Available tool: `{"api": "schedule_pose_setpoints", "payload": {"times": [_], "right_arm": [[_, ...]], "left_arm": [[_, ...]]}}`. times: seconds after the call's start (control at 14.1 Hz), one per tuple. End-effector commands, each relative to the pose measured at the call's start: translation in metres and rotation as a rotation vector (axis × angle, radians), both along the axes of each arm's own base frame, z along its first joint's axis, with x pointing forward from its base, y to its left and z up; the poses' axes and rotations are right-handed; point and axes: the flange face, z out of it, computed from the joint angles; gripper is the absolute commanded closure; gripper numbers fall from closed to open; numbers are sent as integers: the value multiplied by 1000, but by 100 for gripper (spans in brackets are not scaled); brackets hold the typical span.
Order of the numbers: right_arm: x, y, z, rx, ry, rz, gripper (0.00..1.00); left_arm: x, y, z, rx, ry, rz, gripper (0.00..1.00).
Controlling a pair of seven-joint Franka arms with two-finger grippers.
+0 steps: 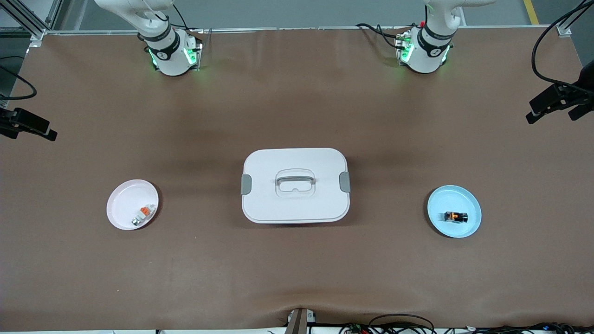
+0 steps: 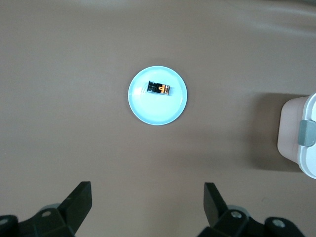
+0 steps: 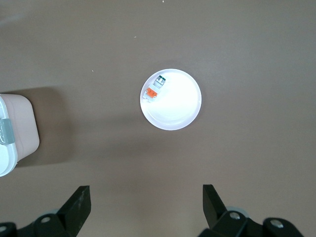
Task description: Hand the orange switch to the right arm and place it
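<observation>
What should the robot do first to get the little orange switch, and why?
Probably lower the left gripper toward the orange switch. The switch lies untouched on the blue plate at the left arm's end of the table, and that gripper hangs open high above it. The right gripper waits open over the white plate.

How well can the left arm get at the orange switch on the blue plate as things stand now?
Probably yes. The orange switch lies alone in the blue plate, uncovered, with bare table around it. The left claw is open, high over the table near the plate, and nothing stands between them.
</observation>
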Motion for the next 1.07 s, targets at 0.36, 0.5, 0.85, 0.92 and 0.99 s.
{"api": "schedule_pose_setpoints", "payload": {"times": [0.36, 0.5, 0.85, 0.92, 0.99], "right_arm": [[-4, -3, 3, -5, -2, -11, 0], [-4, -11, 3, -5, -2, -23, 0], [-4, -10, 4, -6, -5, -22, 0], [-4, -8, 4, -6, -5, -19, 0], [-4, -8, 4, -5, -3, -17, 0]], "left_arm": [[1, 5, 5, 2, 2, 8, 0], [4, 9, -1, 1, 17, 17, 0], [8, 27, -34, -8, 135, 55, 0], [15, 27, -45, -3, 150, 53, 0], [23, 26, -59, -2, 170, 51, 0]]}}
